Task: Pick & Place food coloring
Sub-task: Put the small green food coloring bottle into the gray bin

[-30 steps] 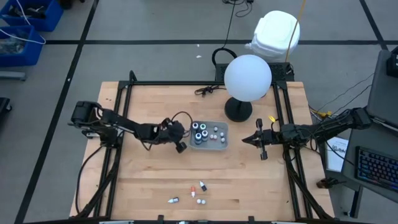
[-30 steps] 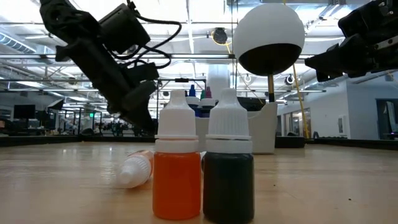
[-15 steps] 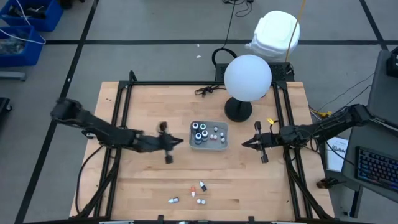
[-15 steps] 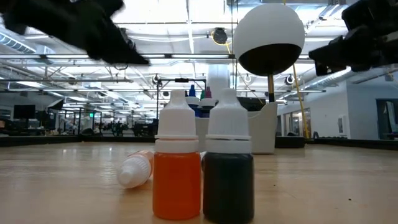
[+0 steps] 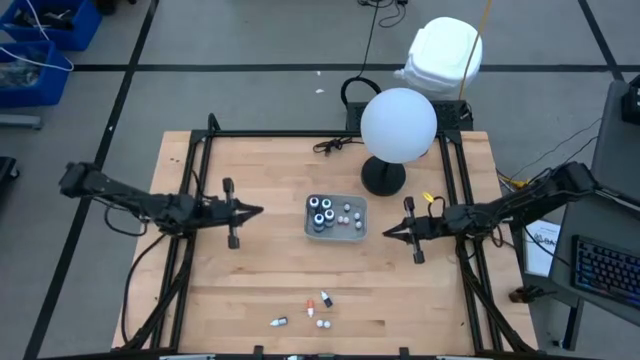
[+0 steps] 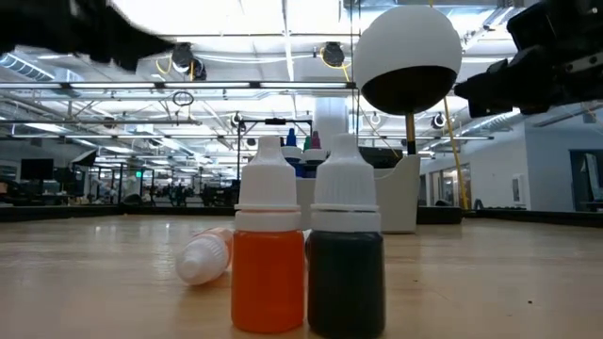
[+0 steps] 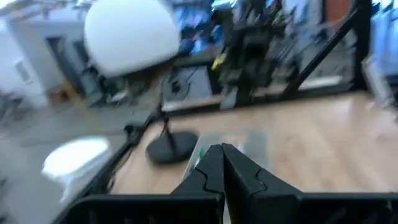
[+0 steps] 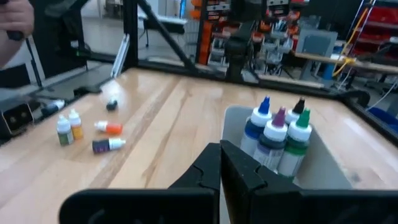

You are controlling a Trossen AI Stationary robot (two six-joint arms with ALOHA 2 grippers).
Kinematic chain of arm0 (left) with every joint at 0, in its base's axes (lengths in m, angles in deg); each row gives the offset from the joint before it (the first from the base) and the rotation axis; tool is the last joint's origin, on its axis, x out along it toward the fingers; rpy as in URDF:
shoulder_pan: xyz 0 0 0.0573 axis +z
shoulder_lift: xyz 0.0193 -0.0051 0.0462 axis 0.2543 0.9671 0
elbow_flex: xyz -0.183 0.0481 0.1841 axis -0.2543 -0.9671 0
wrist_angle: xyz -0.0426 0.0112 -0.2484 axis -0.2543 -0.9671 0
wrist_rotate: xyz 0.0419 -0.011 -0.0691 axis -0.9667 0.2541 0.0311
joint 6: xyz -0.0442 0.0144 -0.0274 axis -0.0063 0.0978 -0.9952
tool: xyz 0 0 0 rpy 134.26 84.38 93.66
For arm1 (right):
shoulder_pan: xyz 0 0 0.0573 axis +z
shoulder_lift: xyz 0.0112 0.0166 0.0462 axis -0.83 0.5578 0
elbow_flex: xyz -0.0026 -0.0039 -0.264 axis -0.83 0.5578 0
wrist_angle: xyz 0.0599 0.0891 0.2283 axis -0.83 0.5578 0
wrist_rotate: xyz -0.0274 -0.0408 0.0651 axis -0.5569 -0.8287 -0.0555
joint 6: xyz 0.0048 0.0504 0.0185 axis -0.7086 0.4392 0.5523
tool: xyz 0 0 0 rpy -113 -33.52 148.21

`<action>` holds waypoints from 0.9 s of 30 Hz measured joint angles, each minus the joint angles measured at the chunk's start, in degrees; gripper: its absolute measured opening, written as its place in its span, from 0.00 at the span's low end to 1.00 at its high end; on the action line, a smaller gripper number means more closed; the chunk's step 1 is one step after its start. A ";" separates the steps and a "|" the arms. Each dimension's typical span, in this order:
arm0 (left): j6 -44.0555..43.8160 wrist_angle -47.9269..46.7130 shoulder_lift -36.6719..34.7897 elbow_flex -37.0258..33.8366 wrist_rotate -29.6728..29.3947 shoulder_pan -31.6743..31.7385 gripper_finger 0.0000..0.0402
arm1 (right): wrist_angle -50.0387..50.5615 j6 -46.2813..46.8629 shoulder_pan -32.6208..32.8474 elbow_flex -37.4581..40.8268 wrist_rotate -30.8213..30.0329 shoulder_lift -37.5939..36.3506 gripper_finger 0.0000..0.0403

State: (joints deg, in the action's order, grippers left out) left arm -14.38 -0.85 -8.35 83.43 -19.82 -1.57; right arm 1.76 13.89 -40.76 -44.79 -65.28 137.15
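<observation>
A grey tray (image 5: pixel 358 231) at mid-table holds several food coloring bottles (image 5: pixel 320 212), standing upright (image 8: pixel 278 134). More food coloring bottles are loose on the wood near the table's front edge (image 5: pixel 320 303). Of these, an orange one (image 6: pixel 268 254) and a dark one (image 6: pixel 346 254) stand upright, and another lies on its side (image 6: pixel 205 256). My left gripper (image 5: pixel 258 211) is shut and level, left of the tray and well clear of it. Just right of the tray, my right gripper (image 5: pixel 385 232) is also shut and level, pointing at it. Neither holds anything.
A white globe lamp (image 5: pixel 398 125) on a black base (image 5: pixel 383 178) stands just beyond the tray. A black cable (image 5: pixel 330 146) lies at the far edge. Black frame rails (image 5: pixel 196 180) run along both sides of the table. Bare wood lies between the tray and the loose bottles.
My left gripper has drawn back from the tray's left side toward the table's left edge, rising and tipping up to level as it went. The bottles and the tray have stayed where they were.
</observation>
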 joint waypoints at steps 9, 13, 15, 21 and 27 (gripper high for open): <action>-5.66 8.55 -1.39 -10.70 -0.59 4.39 0.00 | 10.07 1.29 0.59 -7.85 -0.13 3.73 0.00; -4.41 9.91 -1.40 -12.37 -2.01 5.53 0.02 | 19.29 6.12 3.45 -17.29 -0.32 9.62 0.00; -4.52 9.79 -1.39 -12.80 -2.53 6.01 0.04 | 23.72 7.93 5.81 -22.88 -2.49 14.55 0.00; -3.32 8.03 -1.39 -12.98 -2.62 6.16 0.06 | 34.52 9.57 12.62 -41.87 -10.76 31.47 0.00; -2.90 6.87 -1.39 -12.98 -2.99 6.15 0.01 | 46.43 7.87 18.85 -62.99 -12.35 48.70 0.00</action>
State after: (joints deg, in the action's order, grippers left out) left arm -17.27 6.02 -9.74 70.45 -22.81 4.58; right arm 48.19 21.75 -21.91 -107.79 -77.63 185.85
